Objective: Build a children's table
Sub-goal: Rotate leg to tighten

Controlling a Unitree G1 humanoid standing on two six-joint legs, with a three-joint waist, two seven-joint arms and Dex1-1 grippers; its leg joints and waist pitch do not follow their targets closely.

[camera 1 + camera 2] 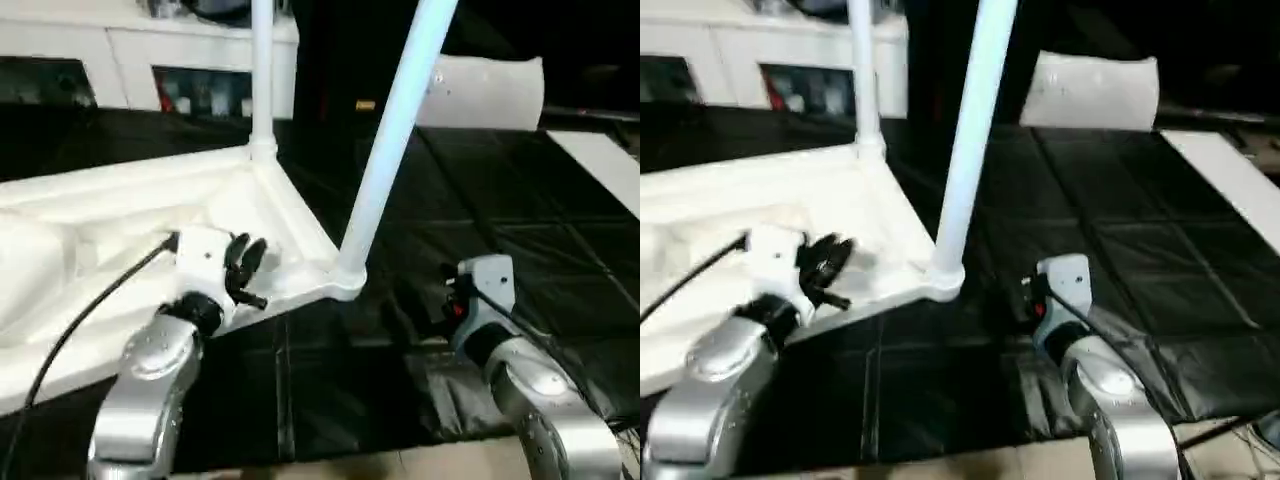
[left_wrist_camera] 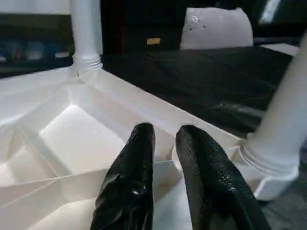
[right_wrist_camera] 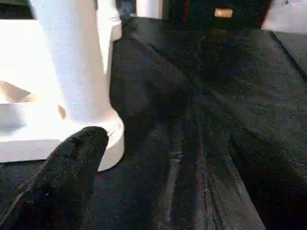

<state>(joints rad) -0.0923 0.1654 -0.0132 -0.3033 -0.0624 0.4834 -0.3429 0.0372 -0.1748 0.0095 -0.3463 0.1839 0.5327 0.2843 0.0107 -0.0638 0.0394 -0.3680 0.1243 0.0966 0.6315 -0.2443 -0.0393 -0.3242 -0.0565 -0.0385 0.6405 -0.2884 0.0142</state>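
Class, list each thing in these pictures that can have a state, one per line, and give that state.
Tabletop: upside down, ribbed underside up, on the black surface.
Near leg: standing in its corner socket, leaning.
Far leg: upright in its corner socket.
Left gripper: over the tabletop, fingers nearly together, holding nothing.
Right gripper: open, holding nothing, beside the near leg's socket.

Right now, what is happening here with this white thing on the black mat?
A humanoid robot is putting together a children's table. The white tabletop lies upside down on the black mat, and two legs already stand in its corner sockets: the near leg and the far leg. The left gripper hangs over the ribbed underside near the corner, holding nothing. The right gripper waits open beside the near leg's socket.
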